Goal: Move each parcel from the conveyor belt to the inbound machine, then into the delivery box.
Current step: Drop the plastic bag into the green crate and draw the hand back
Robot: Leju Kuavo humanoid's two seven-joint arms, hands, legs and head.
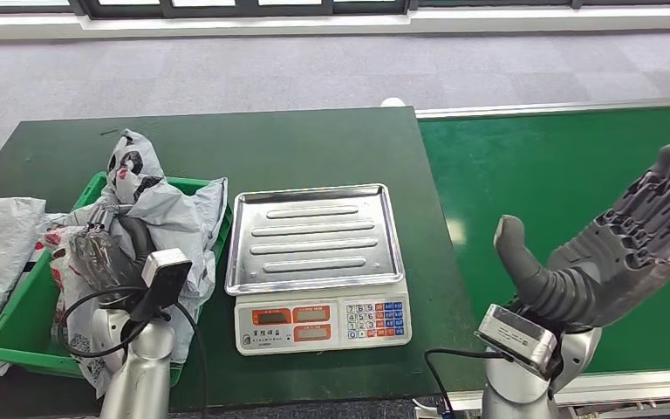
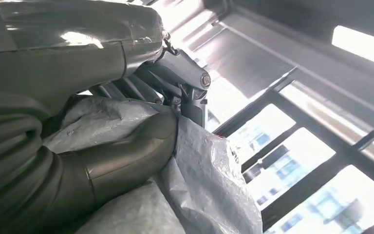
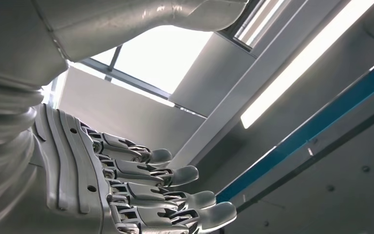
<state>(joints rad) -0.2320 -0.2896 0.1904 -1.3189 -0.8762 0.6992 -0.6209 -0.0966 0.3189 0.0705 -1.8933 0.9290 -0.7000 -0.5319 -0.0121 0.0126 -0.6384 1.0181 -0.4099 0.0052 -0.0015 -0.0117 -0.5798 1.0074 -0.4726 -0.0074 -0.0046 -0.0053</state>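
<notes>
Grey parcel (image 1: 153, 214) gripped by left hand (image 1: 105, 257), right hand (image 1: 615, 240) spread empty

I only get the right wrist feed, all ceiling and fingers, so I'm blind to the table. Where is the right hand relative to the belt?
Observer: The right hand is raised over the green belt, fingers up and spread, holding nothing.
Operator: Any parcel on the belt to grab?
Observer: None on the stretch the head view covers.
Operator: And the scale?
Observer: The scale stands on the table beside the belt, its steel tray bare.
Operator: Left hand?
Observer: The left hand is raised above the green box, gripping a grey parcel; the left wrist view shows its thumb pressed into the plastic.
</notes>
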